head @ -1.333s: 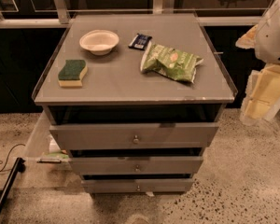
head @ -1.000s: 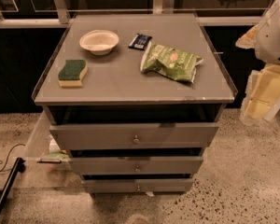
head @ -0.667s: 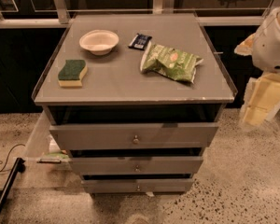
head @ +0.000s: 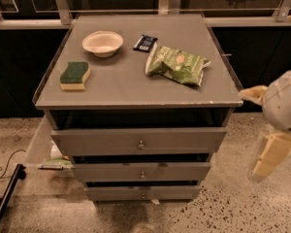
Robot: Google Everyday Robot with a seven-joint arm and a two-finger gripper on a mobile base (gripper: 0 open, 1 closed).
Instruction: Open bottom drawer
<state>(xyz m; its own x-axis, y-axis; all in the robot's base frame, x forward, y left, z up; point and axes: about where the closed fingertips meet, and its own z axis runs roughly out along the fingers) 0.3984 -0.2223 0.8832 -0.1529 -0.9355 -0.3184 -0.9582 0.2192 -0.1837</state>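
The bottom drawer [head: 143,193] is the lowest and narrowest of three grey fronts on the cabinet, with a small round knob [head: 143,196] at its centre. Its front sits set back under the middle drawer [head: 141,171], and I see none of its interior. My gripper [head: 268,158] hangs at the right edge of the view on a white arm [head: 282,103]. It is well to the right of the cabinet, a little above the height of the cabinet top, and touches nothing.
The cabinet top [head: 136,84] carries a white bowl [head: 102,42], a green and yellow sponge [head: 74,75], a green snack bag [head: 177,64] and a small dark packet [head: 145,42]. The top drawer [head: 138,140] sticks out furthest. A black cable [head: 2,166] lies on the speckled floor at left.
The arm and gripper have dropped lower on the right side of the cabinet. The drawers and the things on top have not moved.
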